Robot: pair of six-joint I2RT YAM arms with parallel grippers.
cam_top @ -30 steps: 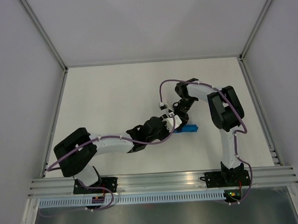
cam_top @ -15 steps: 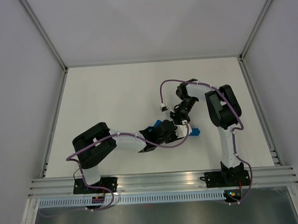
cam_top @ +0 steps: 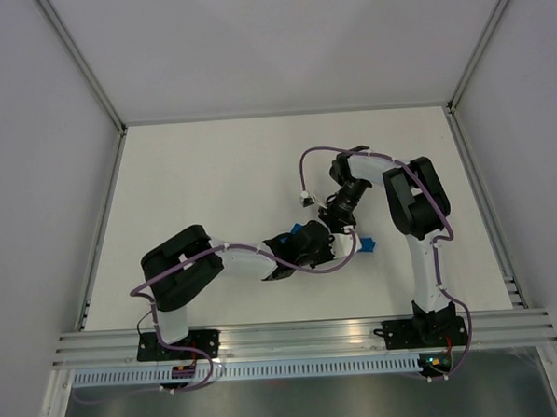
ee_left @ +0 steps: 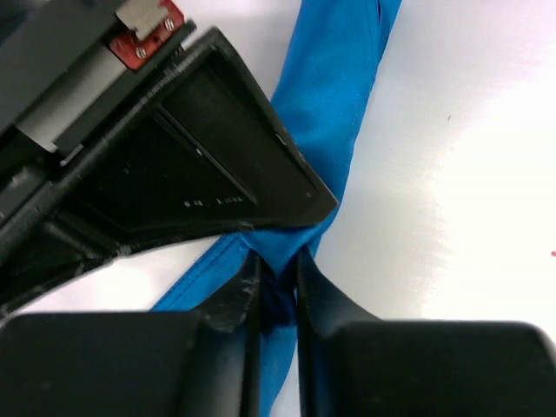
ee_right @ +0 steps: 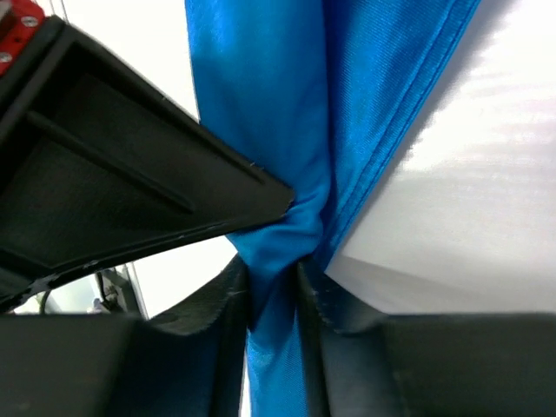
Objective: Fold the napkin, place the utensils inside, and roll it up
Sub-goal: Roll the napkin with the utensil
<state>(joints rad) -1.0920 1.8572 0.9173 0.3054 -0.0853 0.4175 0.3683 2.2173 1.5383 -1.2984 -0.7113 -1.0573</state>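
Top external: overhead, behind arm bases (cam_top: 178, 344), facing down over whole table (cam_top: 211, 175). Left wrist, right wrist: very close, looking down; both share the bunched napkin (ee_left: 334, 78)

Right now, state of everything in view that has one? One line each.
napkin: gathered into a narrow, creased strip, not spread flat; gripped by both hands.
left hand: shut on the napkin, cloth pinched between its fingers.
right hand: shut on the napkin, cloth bunched up at the pinch.
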